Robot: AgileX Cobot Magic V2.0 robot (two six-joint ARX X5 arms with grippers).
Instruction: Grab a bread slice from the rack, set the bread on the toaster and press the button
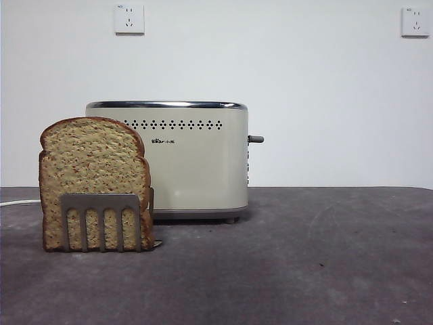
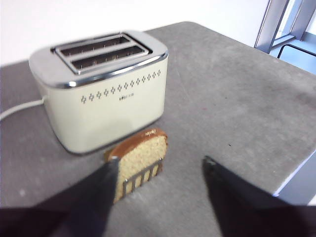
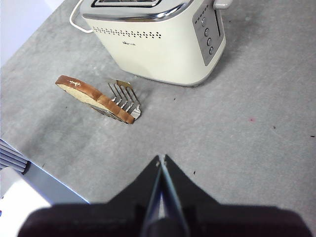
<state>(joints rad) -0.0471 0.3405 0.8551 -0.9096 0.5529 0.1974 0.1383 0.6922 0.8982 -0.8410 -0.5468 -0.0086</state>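
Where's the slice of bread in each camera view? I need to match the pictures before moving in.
Front view: slice of bread upright in the rack, left of the toaster.
Left wrist view: bread beyond the open left gripper.
Right wrist view: bread edge-on in the rack.
Shared landmark: the toaster, just behind it.

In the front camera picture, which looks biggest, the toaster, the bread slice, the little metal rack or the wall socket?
1. The toaster, though it stands farther back.
2. The slice of bread, nearer the camera, so it looks enlarged.
3. The rack.
4. The wall socket, far behind, so its real size is unsure.
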